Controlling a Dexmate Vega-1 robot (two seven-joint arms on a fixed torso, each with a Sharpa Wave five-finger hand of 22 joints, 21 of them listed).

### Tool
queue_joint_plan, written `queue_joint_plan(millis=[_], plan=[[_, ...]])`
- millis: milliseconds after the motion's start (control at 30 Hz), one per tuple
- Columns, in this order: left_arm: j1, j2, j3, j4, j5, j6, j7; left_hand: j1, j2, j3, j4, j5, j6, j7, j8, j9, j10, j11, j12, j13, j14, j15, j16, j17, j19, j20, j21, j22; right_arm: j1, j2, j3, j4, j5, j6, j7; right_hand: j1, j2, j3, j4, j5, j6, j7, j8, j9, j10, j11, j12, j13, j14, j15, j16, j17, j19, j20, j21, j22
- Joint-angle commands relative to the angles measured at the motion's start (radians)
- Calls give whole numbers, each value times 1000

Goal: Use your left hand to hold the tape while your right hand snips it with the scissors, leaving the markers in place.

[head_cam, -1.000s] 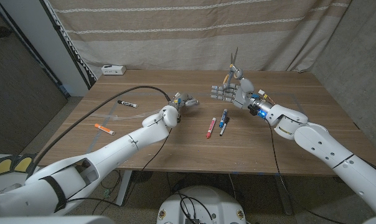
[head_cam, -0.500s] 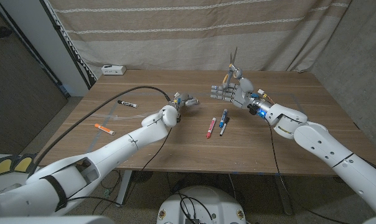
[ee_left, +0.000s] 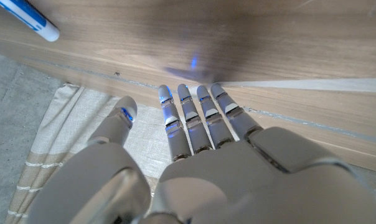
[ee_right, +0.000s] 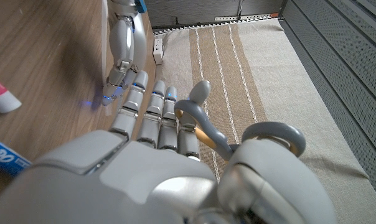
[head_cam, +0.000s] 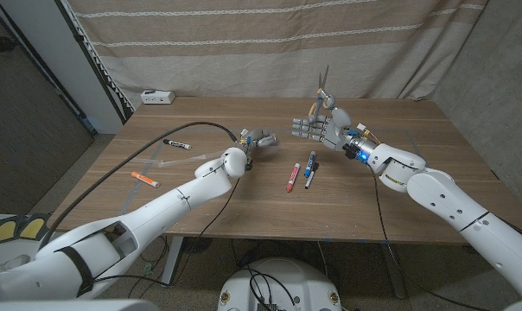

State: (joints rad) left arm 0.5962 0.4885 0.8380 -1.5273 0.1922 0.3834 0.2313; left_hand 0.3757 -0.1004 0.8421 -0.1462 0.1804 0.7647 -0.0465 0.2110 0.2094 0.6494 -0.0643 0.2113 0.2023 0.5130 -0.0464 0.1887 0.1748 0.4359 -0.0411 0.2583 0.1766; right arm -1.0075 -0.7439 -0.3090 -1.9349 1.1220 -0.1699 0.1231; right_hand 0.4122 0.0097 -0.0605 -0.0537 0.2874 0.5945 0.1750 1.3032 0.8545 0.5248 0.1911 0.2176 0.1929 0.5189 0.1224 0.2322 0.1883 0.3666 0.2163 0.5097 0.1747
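My right hand (head_cam: 323,128) hovers over the table's middle and grips grey scissors (head_cam: 323,85) with the blades pointing up. The scissors' looped handles (ee_right: 263,134) sit between its thumb and fingers. My left hand (head_cam: 255,139) hovers a short way to its left with straight, spread fingers (ee_left: 194,115) and holds a pale clear strip. The strip looks like tape (ee_left: 312,85) and stretches from those fingertips over the wood. A red marker (head_cam: 291,177), a blue marker (head_cam: 311,161) and a dark marker (head_cam: 308,180) lie between and in front of the hands.
A black marker (head_cam: 177,143) and an orange marker (head_cam: 144,179) lie at the table's left, near a black cable (head_cam: 140,155). A white box (head_cam: 157,97) sits at the far left corner. A curtain (head_cam: 270,43) hangs behind the table.
My right hand with the scissors has edged slightly toward the left hand. The left hand has shifted slightly, and the markers have stayed put.
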Motion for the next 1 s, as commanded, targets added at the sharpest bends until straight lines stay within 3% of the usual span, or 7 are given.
queue_joint_plan(millis=[33, 233, 367, 467, 700, 733, 1000], plan=[[30, 0, -27, -6, 1, -79, 59, 0, 9, 6, -5, -5, 8, -4, 5, 2, 11, -5, 6, 5, 3, -56, 0, 2, 7, 3, -1, 3, -7, 2, 2, -4, 1, 2, -5, 1, 11, -2, -5, -5, 7, -2, 10, 2, -3, -1, -5, 5, 12, -2, -4, 5, 10, 0, -7, 2], [44, -1, -41, -14, 4, -102, 80, 0, 11, 7, -5, -5, 11, -9, 5, 2, 9, -9, 5, 6, 2, -58, 1, 3, 8, 2, -2, 4, -9, 1, 1, -7, 0, 4, -5, 1, 12, -3, -5, -5, 5, -1, 11, 3, -2, -1, -5, 5, 13, -2, -5, 5, 12, 0, -10, 2], [54, -1, -47, -20, 10, -114, 96, 1, 13, 9, -5, -5, 19, -19, 8, 1, 9, -17, 5, 6, -2, -59, 0, 4, 17, 23, 0, 7, -11, 1, 0, -10, 0, 5, -5, 1, 12, -4, -6, -5, 7, -2, 11, 1, -2, -1, -5, 5, 13, -2, -6, 5, 13, 0, -13, 2], [64, -4, -53, -20, 12, -130, 114, 4, 14, 11, -7, -4, 31, -27, 12, 1, 10, -27, 5, 6, 1, -65, 1, 4, 29, 25, 4, 9, -12, 0, 0, -13, 0, 4, -6, 1, 13, -4, -6, -5, 10, -4, 9, -3, -2, -1, -5, 5, 14, -1, -7, 5, 15, 0, -16, 3], [87, -10, -73, -10, 6, -201, 156, 49, 16, 31, -30, -1, 66, -62, 21, -1, 25, -58, 9, 6, 16, -89, 4, 1, 58, 28, 16, 18, -14, 1, -2, -17, 0, 5, -7, 2, 15, -5, -8, -5, 8, -3, 13, 1, -3, -1, -6, 5, 14, -1, -9, 5, 18, 0, -24, 3], [89, -11, -77, -10, 2, -207, 155, 60, 14, 35, -34, -1, 67, -65, 20, -2, 30, -66, 10, 6, 23, -94, 6, 1, 70, 38, 22, 20, -14, 3, -3, -17, 1, 5, -6, 3, 15, -5, -8, -5, 9, -3, 12, -1, -3, -1, -6, 5, 14, -1, -9, 5, 18, 0, -25, 3], [105, -19, -102, 1, -27, -274, 161, 87, 10, 45, -40, -1, 66, -81, 17, -3, 31, -74, 9, 6, 26, -101, 5, 0, 87, 48, 29, 23, -13, 4, -7, -20, -2, 6, -10, 4, 18, -5, -10, -6, 10, -3, 12, -3, -3, -2, -7, 5, 16, 0, -11, 5, 22, 0, -33, 3]])
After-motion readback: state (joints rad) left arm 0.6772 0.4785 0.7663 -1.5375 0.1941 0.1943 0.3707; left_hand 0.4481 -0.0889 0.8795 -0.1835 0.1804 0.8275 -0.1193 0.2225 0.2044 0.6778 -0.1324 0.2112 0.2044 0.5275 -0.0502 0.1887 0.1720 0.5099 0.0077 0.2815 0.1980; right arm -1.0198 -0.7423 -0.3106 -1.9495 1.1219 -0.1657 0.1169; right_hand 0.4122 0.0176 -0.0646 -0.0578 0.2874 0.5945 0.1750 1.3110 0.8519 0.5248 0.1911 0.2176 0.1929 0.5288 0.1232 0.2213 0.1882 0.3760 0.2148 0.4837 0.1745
